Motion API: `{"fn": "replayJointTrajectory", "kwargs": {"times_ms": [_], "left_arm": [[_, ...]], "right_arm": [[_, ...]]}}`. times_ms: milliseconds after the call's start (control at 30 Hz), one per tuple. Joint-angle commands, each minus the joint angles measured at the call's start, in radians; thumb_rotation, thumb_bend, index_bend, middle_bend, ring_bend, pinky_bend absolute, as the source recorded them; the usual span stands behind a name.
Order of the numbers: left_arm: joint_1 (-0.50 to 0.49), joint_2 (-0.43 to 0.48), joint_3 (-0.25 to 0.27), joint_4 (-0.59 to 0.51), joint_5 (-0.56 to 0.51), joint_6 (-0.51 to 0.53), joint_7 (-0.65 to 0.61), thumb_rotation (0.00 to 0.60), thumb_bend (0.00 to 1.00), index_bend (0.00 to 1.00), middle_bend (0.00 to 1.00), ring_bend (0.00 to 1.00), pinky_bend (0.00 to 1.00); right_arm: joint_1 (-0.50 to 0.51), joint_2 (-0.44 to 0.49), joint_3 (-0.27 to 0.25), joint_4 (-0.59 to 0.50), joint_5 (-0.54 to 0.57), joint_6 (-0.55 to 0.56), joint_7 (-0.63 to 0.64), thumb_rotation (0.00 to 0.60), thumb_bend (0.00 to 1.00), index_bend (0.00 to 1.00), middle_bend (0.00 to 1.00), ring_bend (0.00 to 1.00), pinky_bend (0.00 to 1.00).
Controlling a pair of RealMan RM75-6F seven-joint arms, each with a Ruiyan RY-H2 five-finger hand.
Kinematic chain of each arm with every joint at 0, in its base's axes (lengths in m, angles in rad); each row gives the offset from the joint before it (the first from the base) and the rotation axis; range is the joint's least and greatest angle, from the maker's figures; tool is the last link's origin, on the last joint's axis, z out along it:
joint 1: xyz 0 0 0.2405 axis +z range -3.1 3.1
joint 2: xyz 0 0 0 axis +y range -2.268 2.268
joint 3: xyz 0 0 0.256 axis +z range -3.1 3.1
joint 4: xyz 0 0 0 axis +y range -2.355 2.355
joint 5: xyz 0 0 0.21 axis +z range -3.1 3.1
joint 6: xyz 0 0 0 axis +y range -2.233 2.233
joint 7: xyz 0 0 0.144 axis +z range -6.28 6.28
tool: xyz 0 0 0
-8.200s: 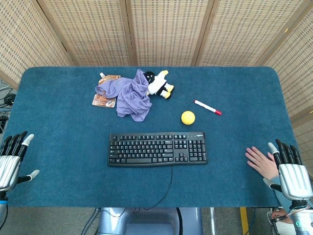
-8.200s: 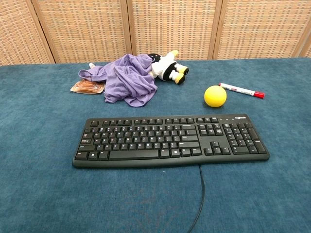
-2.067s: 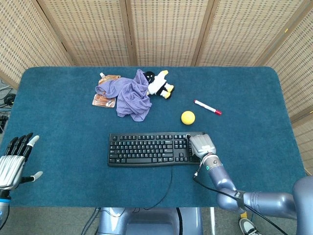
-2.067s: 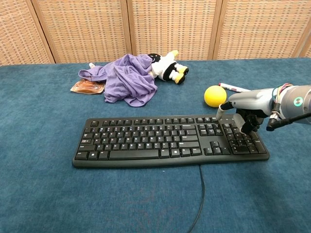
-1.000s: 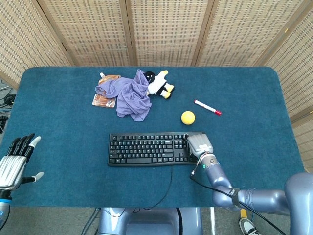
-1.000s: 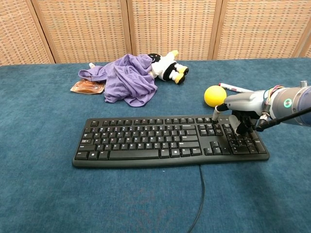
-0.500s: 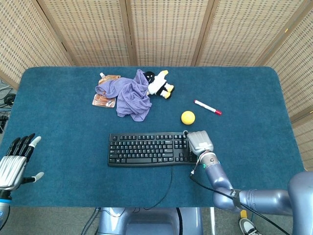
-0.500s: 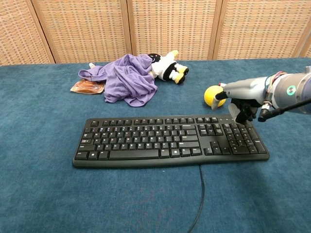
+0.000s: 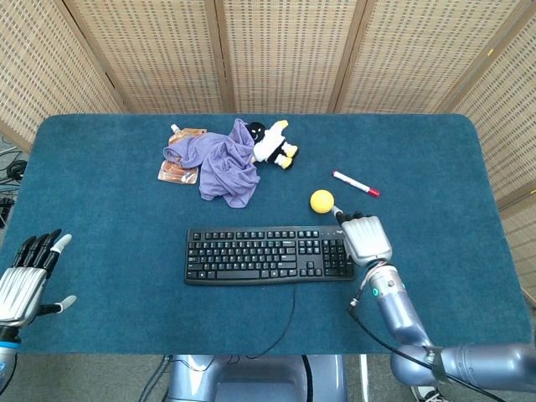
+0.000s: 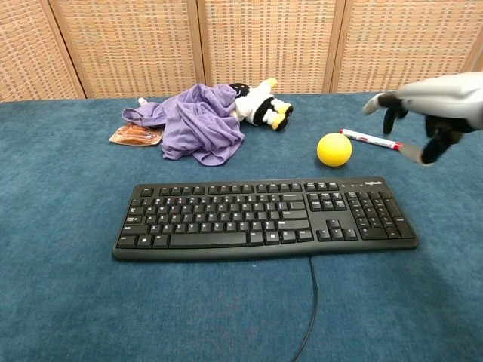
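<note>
Head view: fingers (image 9: 355,218) of the right hand (image 9: 366,239) spread and empty, raised over the right end of the keyboard (image 9: 269,255), tips near the yellow ball (image 9: 322,201) without touching. Chest view: same right hand (image 10: 430,105) lifted clear of the keyboard (image 10: 264,217), held above the red-capped marker (image 10: 374,140), ball (image 10: 333,149) just left of it on the blue worktop (image 10: 68,204). Keyboard's small maker's mark too small to read. Left hand (image 9: 23,281) open, empty, at the worktop's near left edge.
</note>
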Motion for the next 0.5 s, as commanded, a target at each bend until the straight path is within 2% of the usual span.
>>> {"fn": "replayJointTrajectory", "kwargs": {"times_ms": [33, 167, 300, 367, 500], "left_arm": [[0.000, -0.002, 0.000, 0.001, 0.001, 0.001, 0.002, 0.600, 0.04, 0.00, 0.00, 0.00, 0.00], [0.000, -0.010, -0.001, 0.005, 0.003, 0.003, 0.007, 0.600, 0.04, 0.00, 0.00, 0.00, 0.00], [0.001, -0.020, -0.001, 0.014, 0.006, 0.009, 0.008, 0.600, 0.04, 0.00, 0.00, 0.00, 0.00], [0.002, -0.026, -0.002, 0.018, 0.010, 0.015, 0.009, 0.600, 0.03, 0.00, 0.00, 0.00, 0.00], [0.003, -0.036, -0.004, 0.028, 0.020, 0.027, 0.004, 0.600, 0.04, 0.00, 0.00, 0.00, 0.00]], "right_arm": [[-0.122, 0.072, -0.068, -0.013, -0.160, 0.083, 0.130, 0.600, 0.33, 0.01, 0.03, 0.00, 0.17], [-0.235, 0.109, -0.127, 0.028, -0.339, 0.182, 0.250, 0.600, 0.15, 0.00, 0.00, 0.00, 0.02], [-0.381, 0.108, -0.189, 0.161, -0.510, 0.315, 0.367, 0.600, 0.03, 0.00, 0.00, 0.00, 0.00], [-0.457, 0.091, -0.220, 0.251, -0.566, 0.365, 0.445, 0.600, 0.01, 0.00, 0.00, 0.00, 0.00], [-0.545, 0.055, -0.225, 0.382, -0.618, 0.410, 0.533, 0.600, 0.00, 0.00, 0.00, 0.00, 0.00]]}}
